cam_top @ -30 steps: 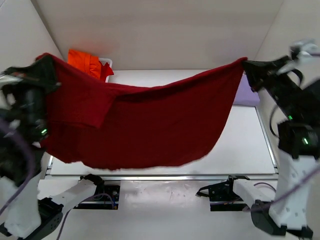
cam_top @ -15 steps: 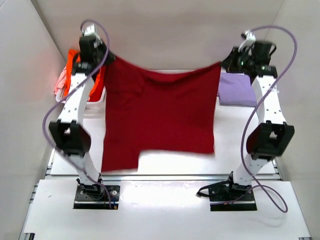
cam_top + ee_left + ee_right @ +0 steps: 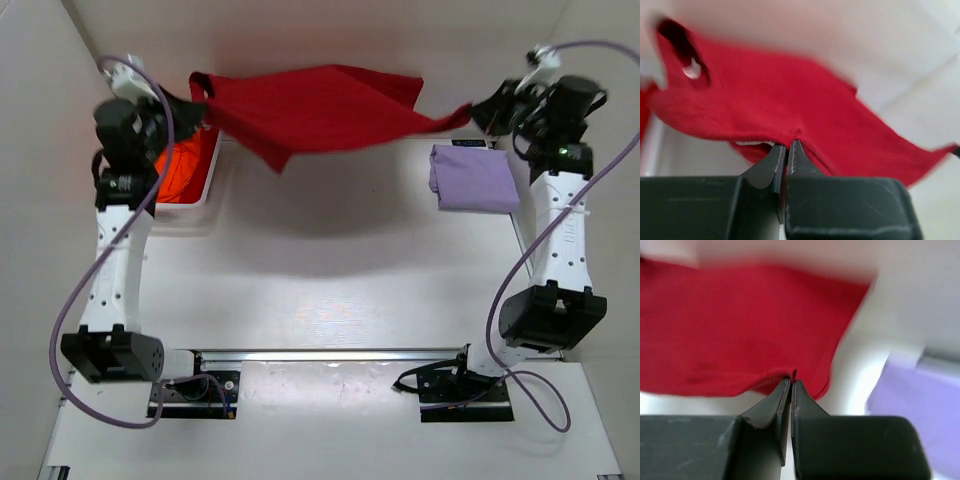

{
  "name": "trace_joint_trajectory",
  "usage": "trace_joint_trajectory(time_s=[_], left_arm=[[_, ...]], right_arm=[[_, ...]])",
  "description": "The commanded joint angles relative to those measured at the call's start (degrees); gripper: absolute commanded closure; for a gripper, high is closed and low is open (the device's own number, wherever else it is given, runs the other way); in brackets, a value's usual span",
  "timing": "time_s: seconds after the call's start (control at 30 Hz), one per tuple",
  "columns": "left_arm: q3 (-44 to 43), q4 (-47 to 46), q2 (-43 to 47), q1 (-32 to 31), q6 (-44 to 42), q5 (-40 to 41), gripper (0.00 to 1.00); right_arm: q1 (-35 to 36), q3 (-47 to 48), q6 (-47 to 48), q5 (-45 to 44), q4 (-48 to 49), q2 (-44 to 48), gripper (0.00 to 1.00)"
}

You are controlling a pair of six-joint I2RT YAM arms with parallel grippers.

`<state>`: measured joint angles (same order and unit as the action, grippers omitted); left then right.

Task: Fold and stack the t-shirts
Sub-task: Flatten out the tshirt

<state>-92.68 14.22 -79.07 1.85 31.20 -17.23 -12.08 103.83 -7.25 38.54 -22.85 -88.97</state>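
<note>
We log the dark red t-shirt (image 3: pixel 320 105) airborne over the far edge of the table (image 3: pixel 330 270), long axis spanning arm to arm; left gripper (image 3: pixel 787 146) and right gripper (image 3: pixel 791 381) each pinch one end (jaws closed on cloth).

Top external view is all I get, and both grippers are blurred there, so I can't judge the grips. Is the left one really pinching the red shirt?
Observer: Yes, the left wrist view shows the left gripper shut on a pinch of the dark red shirt.
Operator: And the right?
Observer: The right gripper is shut on the shirt's hem, near a corner.
Operator: Where's the collar?
Observer: The left wrist view shows a dark opening with a white tag, probably the neck.
</note>
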Motion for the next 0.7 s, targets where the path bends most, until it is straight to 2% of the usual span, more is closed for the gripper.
trace_joint_trajectory(time_s=[0.0, 0.07, 0.17, 0.27, 0.47, 0.67], left_arm=[[16.08, -2.53, 2.77, -1.05, 2.29, -4.21, 1.0], [23.58, -2.79, 6.63, -2.88, 2.2, -5.35, 1.0], [39.28, -2.18, 11.81, -2.38, 3.24, -7.98, 1.0], [50.28, -0.96, 16.21, -1.85, 3.69, -8.78, 1.0], [59.45, 4.41, 20.79, -2.02, 2.99, -8.17, 1.0], [59.55, 8.8, 22.12, -2.11, 1.32, -5.09, 1.0]], right_arm=[[0.3, -14.3, 1.53, 0.65, -1.67, 1.76, 1.0], [0.47, -24.59, 1.36, 0.48, -2.98, 5.28, 1.0], [0.74, -36.37, 1.36, -0.66, -4.91, 9.76, 1.0], [1.71, -43.87, 1.44, -3.81, -9.64, 11.36, 1.0], [1.18, -50.65, 3.46, -8.39, -18.89, 9.52, 0.99], [-0.23, -53.91, 5.13, -13.4, -21.53, 9.61, 1.0]])
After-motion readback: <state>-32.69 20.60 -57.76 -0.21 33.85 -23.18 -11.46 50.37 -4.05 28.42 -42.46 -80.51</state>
